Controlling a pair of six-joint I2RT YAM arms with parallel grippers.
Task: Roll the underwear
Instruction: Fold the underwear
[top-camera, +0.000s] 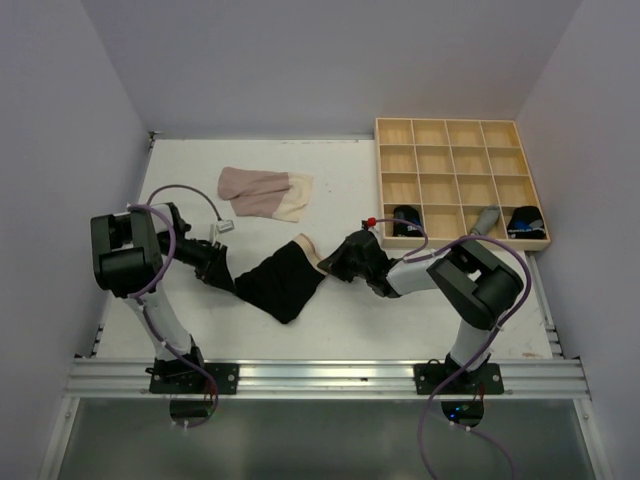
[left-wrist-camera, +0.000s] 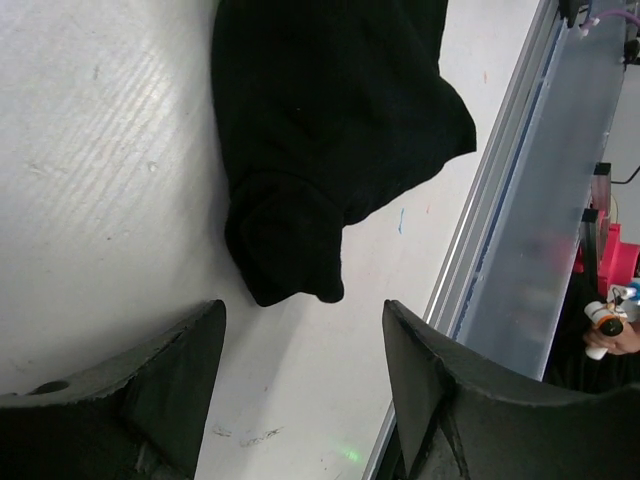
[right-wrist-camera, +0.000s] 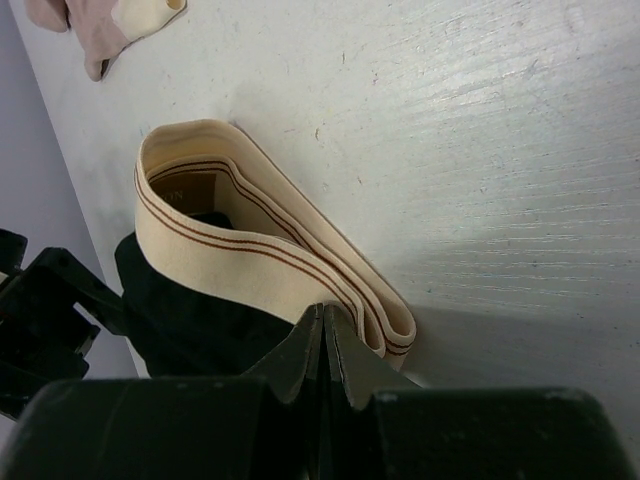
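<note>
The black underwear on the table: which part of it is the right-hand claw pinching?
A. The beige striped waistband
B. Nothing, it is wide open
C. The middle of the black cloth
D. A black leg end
A. In the right wrist view the right gripper has its fingers closed together on the folded end of the beige striped waistband of the black underwear.
</note>
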